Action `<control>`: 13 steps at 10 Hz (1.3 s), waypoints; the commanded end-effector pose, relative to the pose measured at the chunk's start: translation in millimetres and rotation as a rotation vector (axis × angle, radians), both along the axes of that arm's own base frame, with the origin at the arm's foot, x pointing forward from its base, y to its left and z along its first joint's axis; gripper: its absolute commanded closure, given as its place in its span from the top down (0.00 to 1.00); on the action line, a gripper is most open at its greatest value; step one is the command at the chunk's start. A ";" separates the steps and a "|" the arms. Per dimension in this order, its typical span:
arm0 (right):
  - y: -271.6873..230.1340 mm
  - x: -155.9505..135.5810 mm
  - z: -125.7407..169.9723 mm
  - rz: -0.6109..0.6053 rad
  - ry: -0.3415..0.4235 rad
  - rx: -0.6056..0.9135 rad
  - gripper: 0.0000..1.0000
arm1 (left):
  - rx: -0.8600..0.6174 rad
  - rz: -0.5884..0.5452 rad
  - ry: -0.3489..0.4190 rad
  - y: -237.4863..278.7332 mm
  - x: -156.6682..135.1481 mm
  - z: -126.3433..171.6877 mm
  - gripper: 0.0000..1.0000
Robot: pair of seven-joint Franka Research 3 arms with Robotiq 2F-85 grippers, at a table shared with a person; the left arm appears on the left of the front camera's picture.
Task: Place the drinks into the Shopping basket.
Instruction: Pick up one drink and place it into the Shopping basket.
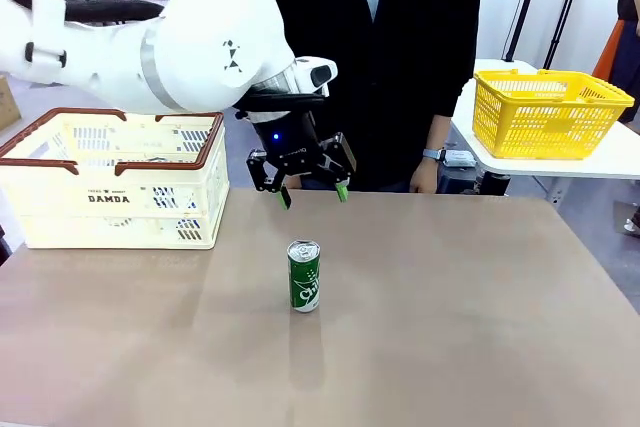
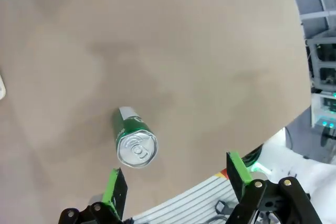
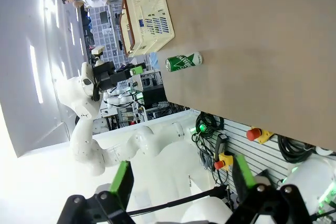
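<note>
Green, slim metal drink can stands upright, long axis vertical, tab end up, under the left gripper, jaws apart and empty; lettering partly unreadable.

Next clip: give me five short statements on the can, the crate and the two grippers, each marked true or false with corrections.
1. The slim green metal drink can stands upright on the brown table. True.
2. The left gripper is shut on the can. False: it hangs open above it, apart.
3. The cream-white slotted plastic crate sits to the can's left in the front view. True.
4. The can lies inside the yellow mesh basket. False: it is on the table.
5. The right gripper holds a can. False: it is open and empty.
</note>
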State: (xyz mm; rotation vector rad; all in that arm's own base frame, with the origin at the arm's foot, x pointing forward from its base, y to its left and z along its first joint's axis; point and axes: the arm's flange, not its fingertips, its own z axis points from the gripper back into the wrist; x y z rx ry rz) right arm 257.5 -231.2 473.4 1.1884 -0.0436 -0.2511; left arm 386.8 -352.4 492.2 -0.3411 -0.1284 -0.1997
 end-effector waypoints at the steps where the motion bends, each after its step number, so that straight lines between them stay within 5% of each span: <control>1: 2.0 -1.0 3.2 -0.006 0.009 0.012 1.00 | -0.038 0.002 0.010 8.7 1.2 9.6 1.00; 4: 2.0 -1.0 3.2 -0.006 0.009 0.012 1.00 | -0.016 0.008 0.002 3.0 2.1 4.7 1.00; 8: 2.0 -1.0 3.2 -0.006 0.009 0.012 1.00 | 0.214 0.125 0.024 -8.4 -35.0 -18.1 1.00; 13: 2.0 -1.0 3.2 -0.006 0.009 0.012 1.00 | 0.220 0.167 0.004 -18.1 -23.9 -71.5 1.00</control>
